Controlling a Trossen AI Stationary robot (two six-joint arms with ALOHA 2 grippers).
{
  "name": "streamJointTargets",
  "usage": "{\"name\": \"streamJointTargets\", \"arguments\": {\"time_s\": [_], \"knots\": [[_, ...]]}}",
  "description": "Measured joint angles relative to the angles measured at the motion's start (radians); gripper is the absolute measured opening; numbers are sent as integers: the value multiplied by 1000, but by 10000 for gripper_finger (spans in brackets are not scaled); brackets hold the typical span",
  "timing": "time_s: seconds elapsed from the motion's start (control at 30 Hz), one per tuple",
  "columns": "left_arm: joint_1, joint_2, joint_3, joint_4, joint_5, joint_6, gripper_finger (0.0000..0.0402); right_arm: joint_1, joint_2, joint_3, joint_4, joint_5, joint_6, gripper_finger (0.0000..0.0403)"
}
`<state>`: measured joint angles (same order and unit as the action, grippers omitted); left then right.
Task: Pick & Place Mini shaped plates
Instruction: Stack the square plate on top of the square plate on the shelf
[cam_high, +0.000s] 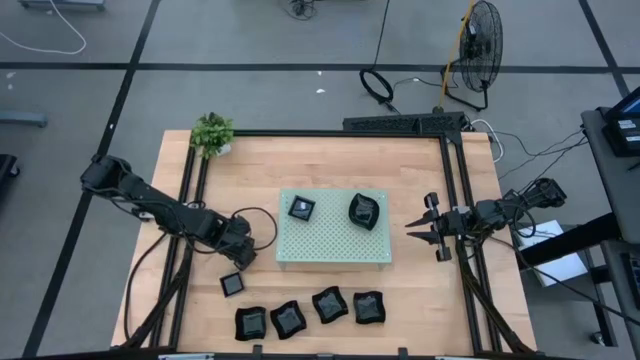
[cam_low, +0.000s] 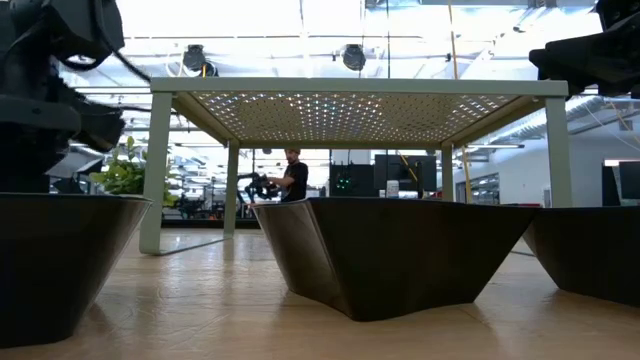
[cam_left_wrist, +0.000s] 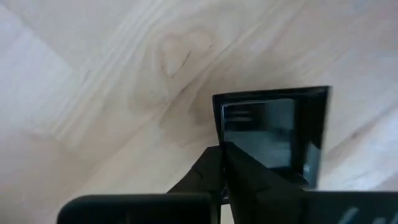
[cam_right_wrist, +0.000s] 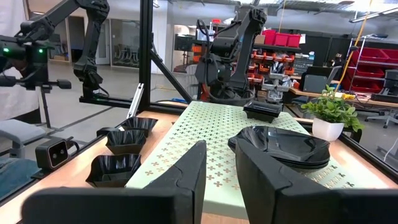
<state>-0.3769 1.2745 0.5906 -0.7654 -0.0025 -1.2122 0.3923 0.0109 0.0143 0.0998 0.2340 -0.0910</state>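
Left gripper is pinching the rim of the small square plate on the table by the front row; next, lifting it to the board. Right gripper is waiting, half spread.

table: pale smooth wood | mini shaped plates: glossy black plastic | perforated board: matt pale green

Sq plate partly behind left gripper fingers; low-view dishes cropped.

Grey floor, standing fan, red bins on shelves, bright ceiling lights.
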Motion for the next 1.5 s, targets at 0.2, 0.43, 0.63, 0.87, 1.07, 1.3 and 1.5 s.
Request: {"name": "streamJointTargets", "arguments": {"time_s": [0.2,0.43,0.63,0.87,1.07,1.3,1.5], "knots": [[20,-55,84,-14,-41,12,5,0,0,0,0,0,0,75],[23,-172,209,-29,-134,73,3,0,0,0,0,0,0,75],[30,-261,331,-22,-274,85,3,0,0,0,0,0,0,75],[126,-255,494,28,-342,203,2,0,0,0,0,0,0,75],[225,-171,554,100,-337,293,2,0,0,0,0,0,0,75],[308,-39,554,125,-222,341,3,0,0,0,0,0,0,75],[329,23,554,138,-199,347,3,0,0,0,0,0,0,75]]}}
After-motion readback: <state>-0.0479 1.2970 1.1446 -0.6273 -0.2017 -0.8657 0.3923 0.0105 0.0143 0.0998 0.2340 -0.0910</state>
